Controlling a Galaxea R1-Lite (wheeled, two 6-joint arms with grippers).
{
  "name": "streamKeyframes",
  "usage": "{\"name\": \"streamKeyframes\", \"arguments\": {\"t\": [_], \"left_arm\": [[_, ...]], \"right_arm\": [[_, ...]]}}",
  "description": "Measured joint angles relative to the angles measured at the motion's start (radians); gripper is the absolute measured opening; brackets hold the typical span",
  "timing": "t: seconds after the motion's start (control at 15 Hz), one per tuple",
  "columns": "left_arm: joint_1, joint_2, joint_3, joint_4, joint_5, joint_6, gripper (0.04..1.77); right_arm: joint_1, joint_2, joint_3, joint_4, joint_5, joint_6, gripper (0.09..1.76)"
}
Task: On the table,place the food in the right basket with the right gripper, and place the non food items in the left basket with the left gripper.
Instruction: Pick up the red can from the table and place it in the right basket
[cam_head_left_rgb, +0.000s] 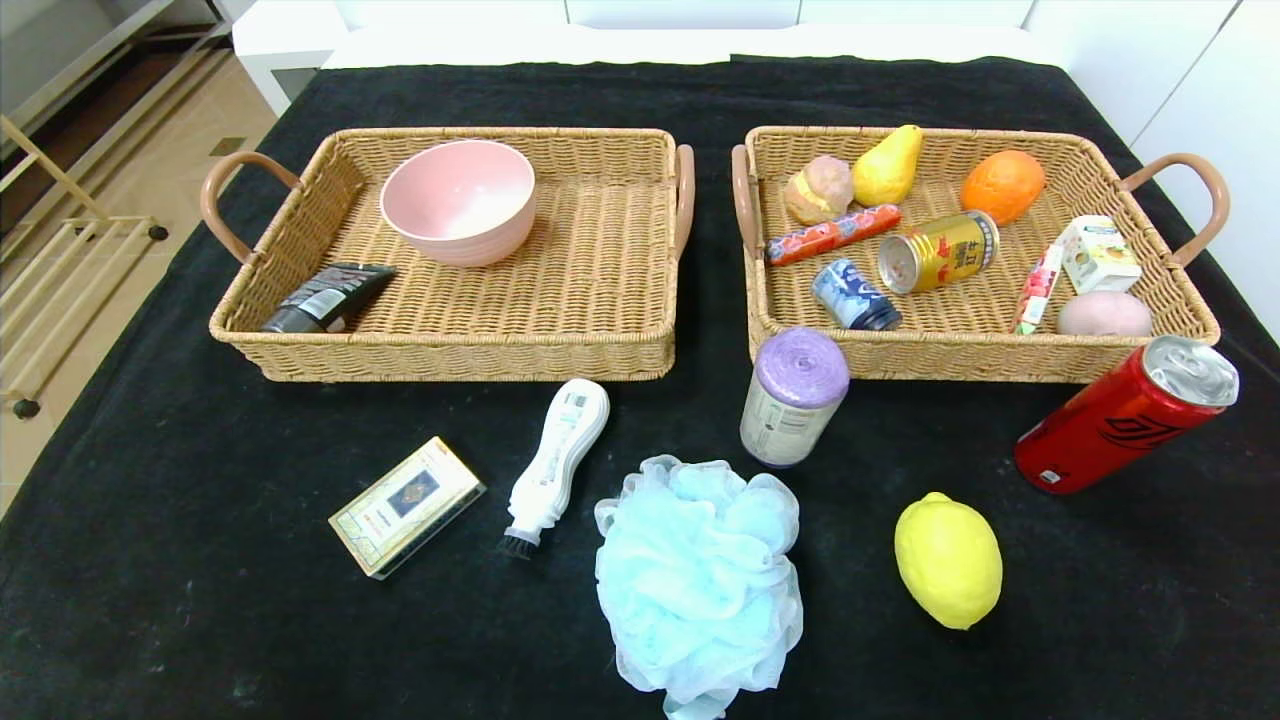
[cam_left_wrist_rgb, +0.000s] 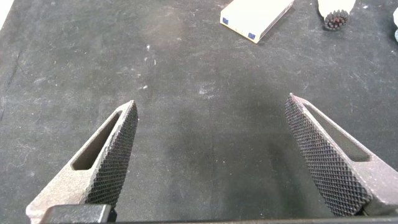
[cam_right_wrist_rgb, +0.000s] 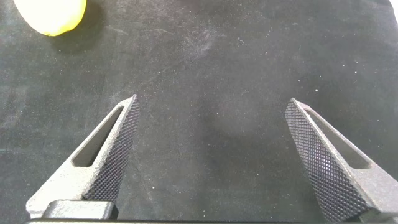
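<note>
On the black cloth in front of the baskets lie a yellow lemon (cam_head_left_rgb: 948, 560), an upright red can (cam_head_left_rgb: 1125, 415), a purple-topped roll (cam_head_left_rgb: 793, 396), a pale blue bath puff (cam_head_left_rgb: 698, 583), a white brush (cam_head_left_rgb: 556, 465) and a small card box (cam_head_left_rgb: 406, 505). The left basket (cam_head_left_rgb: 300, 220) holds a pink bowl (cam_head_left_rgb: 459, 200) and a dark tube (cam_head_left_rgb: 327, 298). Fruit, cans and snack packets fill the right basket (cam_head_left_rgb: 1160, 270). Neither arm shows in the head view. My left gripper (cam_left_wrist_rgb: 211, 112) hangs open over bare cloth, short of the card box (cam_left_wrist_rgb: 256, 17). My right gripper (cam_right_wrist_rgb: 211, 109) is open too, with the lemon (cam_right_wrist_rgb: 51, 14) beyond it.
The table's black cloth (cam_head_left_rgb: 200, 600) runs to the near edge. A white counter (cam_head_left_rgb: 640, 35) stands behind the table. A wooden rack (cam_head_left_rgb: 50, 270) sits on the floor to the left. The brush's bristle tip (cam_left_wrist_rgb: 334, 21) shows in the left wrist view.
</note>
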Motion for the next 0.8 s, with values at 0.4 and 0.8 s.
{"name": "streamKeyframes", "arguments": {"t": [0.4,0.8], "left_arm": [[0.000,0.000,0.000,0.003,0.000,0.004,1.72],[-0.001,0.017,-0.041,-0.002,-0.051,0.023,1.72]], "right_arm": [[-0.002,0.000,-0.002,0.001,-0.004,0.014,1.71],[0.008,0.123,-0.201,-0.044,0.000,0.044,1.71]]}}
